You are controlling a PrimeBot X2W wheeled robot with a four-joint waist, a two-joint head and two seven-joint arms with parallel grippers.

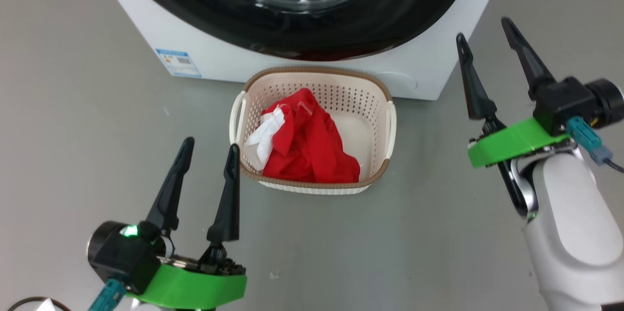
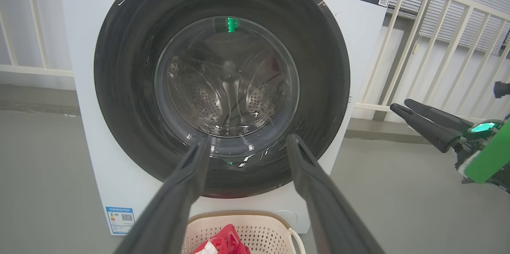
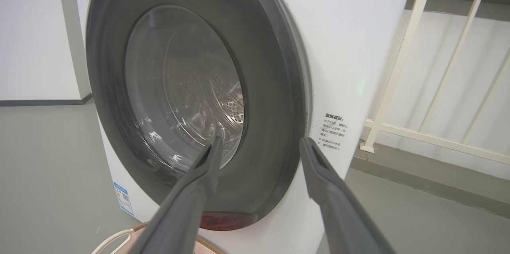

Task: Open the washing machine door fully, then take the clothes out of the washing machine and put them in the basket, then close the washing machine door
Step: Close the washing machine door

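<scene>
The white washing machine (image 1: pixel 146 28) (image 2: pixel 79 47) (image 3: pixel 350 47) stands ahead with its round black-rimmed door (image 1: pixel 370 13) (image 2: pixel 123 86) (image 3: pixel 275 86) shut flat against its front. Red clothes (image 1: pixel 307 143) (image 2: pixel 225 242), one with a white part, lie in the cream basket (image 1: pixel 370 106) (image 2: pixel 275 226) on the floor before the machine. My left gripper (image 1: pixel 208 148) (image 2: pixel 247 142) is open and holds nothing, low and left of the basket. Off the machine's right corner, my right gripper (image 1: pixel 482 30) (image 3: pixel 259 142) (image 2: pixel 398 106) is open and holds nothing.
Grey floor (image 1: pixel 73 121) spreads around the basket. A white railing (image 2: pixel 430 47) (image 3: pixel 402 71) runs to the right of the machine. A blue label sticker (image 1: pixel 178 62) (image 2: pixel 119 219) sits low on the machine's left front.
</scene>
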